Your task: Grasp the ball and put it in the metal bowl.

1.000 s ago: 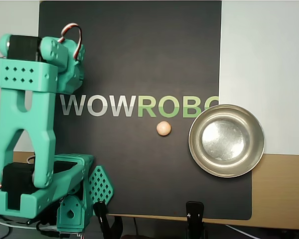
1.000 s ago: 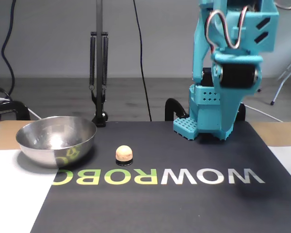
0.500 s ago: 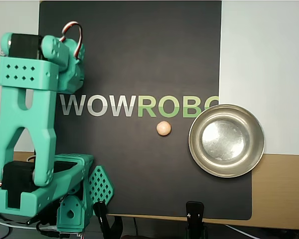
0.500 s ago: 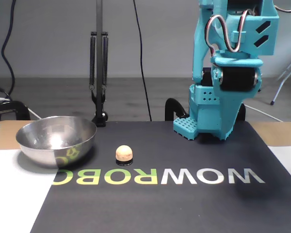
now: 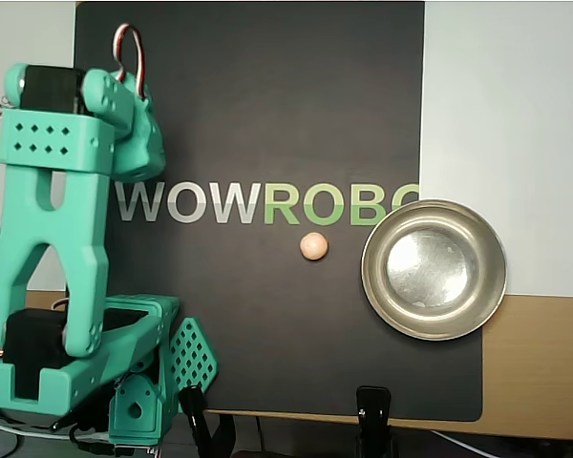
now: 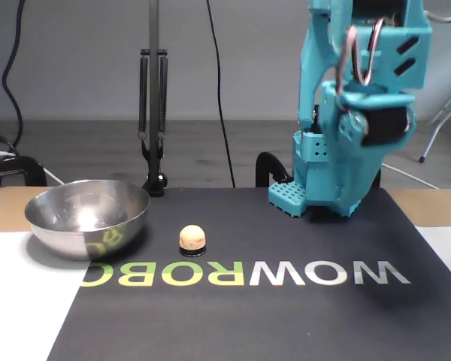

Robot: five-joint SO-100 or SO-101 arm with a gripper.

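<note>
The ball (image 5: 313, 246) is a small pale tan sphere resting on the black mat, just left of the metal bowl (image 5: 434, 269) in the overhead view. In the fixed view the ball (image 6: 191, 238) sits right of the bowl (image 6: 88, 216), a small gap apart. The bowl is shiny, upright and empty. The teal arm is folded at the mat's left side in the overhead view. My gripper (image 5: 185, 374) points down near the mat's edge, far from the ball; its jaws look shut and hold nothing. It also shows in the fixed view (image 6: 289, 201).
The black mat (image 5: 267, 114) carries WOWROBO lettering. Two black clamps (image 5: 372, 412) grip the mat's near edge in the overhead view. A black spring-arm stand (image 6: 153, 113) rises behind the bowl in the fixed view. White sheets (image 5: 506, 114) lie beside the mat.
</note>
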